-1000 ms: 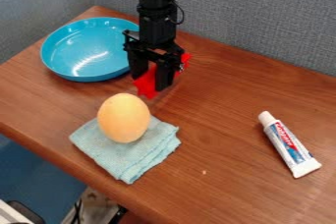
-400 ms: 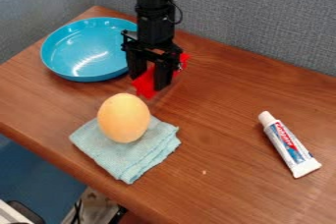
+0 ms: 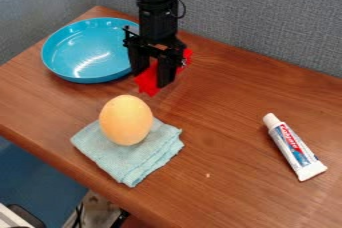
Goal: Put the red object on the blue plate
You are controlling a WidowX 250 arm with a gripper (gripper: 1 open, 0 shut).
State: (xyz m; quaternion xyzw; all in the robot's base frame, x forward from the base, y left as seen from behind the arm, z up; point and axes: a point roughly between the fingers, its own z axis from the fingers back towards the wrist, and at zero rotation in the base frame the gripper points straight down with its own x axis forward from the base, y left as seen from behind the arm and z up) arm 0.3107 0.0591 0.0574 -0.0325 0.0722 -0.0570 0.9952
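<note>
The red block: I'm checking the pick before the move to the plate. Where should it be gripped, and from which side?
From straight above, across its narrow sides: the red block is held just off the table, long faces exposed. The gripper already straddles it, pointing down.

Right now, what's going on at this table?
A single robot arm has its gripper pointing straight down over the red object, its fingers on either side of the block. They are clamped on it, and it looks to be just off the table. The blue plate sits just beside it, with nothing in it. The block has not yet reached the plate.
</note>
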